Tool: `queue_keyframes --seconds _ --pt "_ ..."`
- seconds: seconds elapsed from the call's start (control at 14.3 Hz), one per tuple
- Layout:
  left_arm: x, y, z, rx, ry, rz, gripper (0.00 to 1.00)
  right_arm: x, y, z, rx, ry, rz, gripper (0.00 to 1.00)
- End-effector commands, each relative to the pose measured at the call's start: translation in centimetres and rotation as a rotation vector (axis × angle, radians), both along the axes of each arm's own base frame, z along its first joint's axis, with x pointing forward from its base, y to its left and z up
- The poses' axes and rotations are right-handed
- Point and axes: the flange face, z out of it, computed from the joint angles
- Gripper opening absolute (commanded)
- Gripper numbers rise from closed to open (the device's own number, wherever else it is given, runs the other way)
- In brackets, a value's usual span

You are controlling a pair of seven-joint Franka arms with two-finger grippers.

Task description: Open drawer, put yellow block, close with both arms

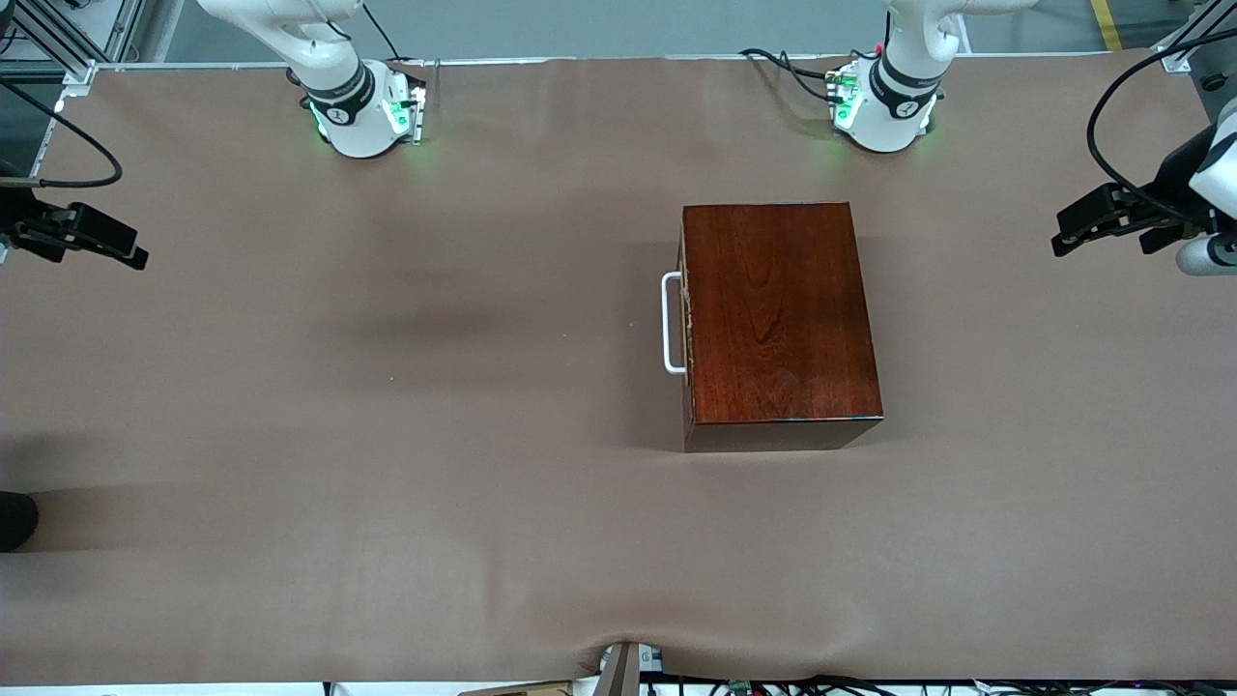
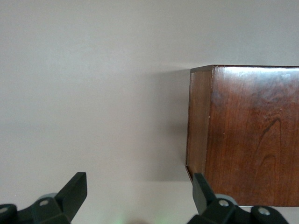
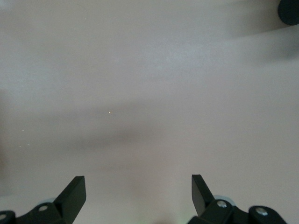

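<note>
The dark mahogany box (image 1: 778, 309) stands on the table toward the left arm's end. Its drawer is slid fully in; only the front edge (image 1: 686, 333) and the white bar handle (image 1: 671, 324) show, facing the right arm's end. The yellow block is out of view. My left gripper (image 1: 1102, 232) hovers open and empty over the table's edge at its own end. The left wrist view shows a corner of the box (image 2: 252, 135) past the left gripper (image 2: 139, 184). My right gripper (image 1: 82, 242) hovers open and empty over its own end, with bare cloth under it (image 3: 138, 186).
A brown cloth (image 1: 387, 435) covers the whole table. A dark rounded object (image 1: 14, 520) pokes in at the edge of the right arm's end and shows in the right wrist view (image 3: 289, 11). Cables (image 1: 773, 686) run along the edge nearest the front camera.
</note>
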Motion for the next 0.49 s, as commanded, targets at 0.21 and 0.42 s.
queue_keyframes --seconds 0.21,0.42 --pt "0.02 0.44 0.57 -0.008 0.003 -0.091 1.0 -0.68 0.16 0.76 0.014 -0.007 -0.004 1.0" --pt "-0.13 0.21 0.14 -0.006 0.026 -0.101 1.0 -0.68 0.16 0.83 0.014 -0.009 -0.005 1.0"
